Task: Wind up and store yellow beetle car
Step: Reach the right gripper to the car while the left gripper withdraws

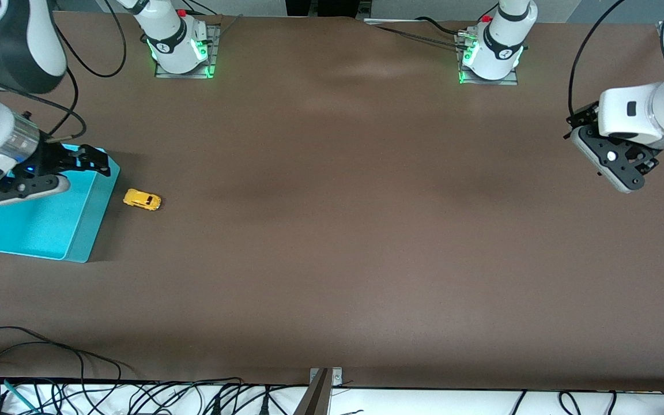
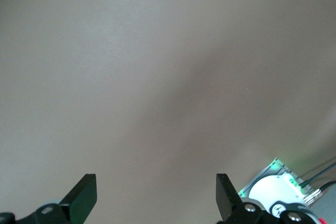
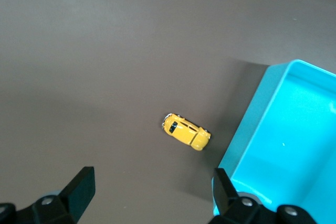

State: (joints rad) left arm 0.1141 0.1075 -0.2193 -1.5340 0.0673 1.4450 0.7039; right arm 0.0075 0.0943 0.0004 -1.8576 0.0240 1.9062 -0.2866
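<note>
The yellow beetle car (image 1: pixel 142 199) stands on its wheels on the brown table, just beside the turquoise bin (image 1: pixel 38 222), on the side toward the left arm's end. My right gripper (image 1: pixel 97 161) is open and empty, up in the air over the bin's corner close to the car. The right wrist view shows the car (image 3: pixel 186 131) and the empty bin (image 3: pixel 294 145) ahead of my open right gripper (image 3: pixel 150 190). My left gripper (image 1: pixel 626 164) waits open and empty above bare table at the left arm's end; the left wrist view (image 2: pixel 156 192) shows table and an arm base.
The two arm bases (image 1: pixel 179 43) (image 1: pixel 490 52) stand along the table's edge farthest from the front camera. Loose cables (image 1: pixel 78 392) lie along the edge nearest that camera. The left arm's base also shows in the left wrist view (image 2: pixel 273 187).
</note>
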